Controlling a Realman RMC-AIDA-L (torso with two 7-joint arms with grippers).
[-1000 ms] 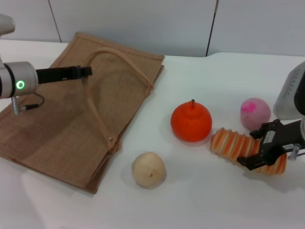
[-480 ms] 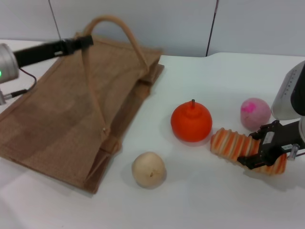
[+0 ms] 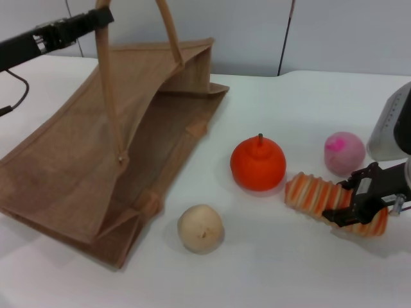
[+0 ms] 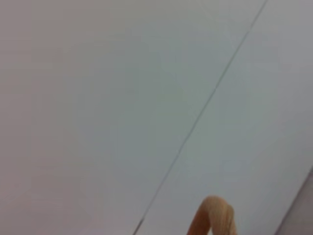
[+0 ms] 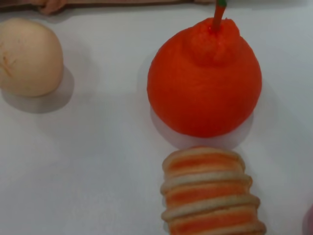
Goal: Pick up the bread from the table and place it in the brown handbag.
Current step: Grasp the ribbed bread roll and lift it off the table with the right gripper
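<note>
The bread (image 3: 314, 196) lies on the white table (image 3: 270, 276) at the right; its ridged end also shows in the right wrist view (image 5: 210, 196). My right gripper (image 3: 354, 199) straddles the loaf's right end, with its fingers not yet closed on both sides. The brown handbag (image 3: 77, 160) stands half raised at the left, its mouth gaping toward the fruit. My left gripper (image 3: 96, 16) at the top left is shut on a strap handle (image 3: 106, 83) and holds it high. A bit of that handle shows in the left wrist view (image 4: 212, 215).
An orange fruit (image 3: 258, 163) sits between the bag and the bread, close to the loaf's left end (image 5: 205, 83). A beige ball (image 3: 200, 228) lies near the bag's front corner. A pink ball (image 3: 343, 153) sits just behind the bread.
My left gripper has risen and pulled the handle up, so the flat bag has lifted and opened. The right gripper and the bread have stayed in place.
</note>
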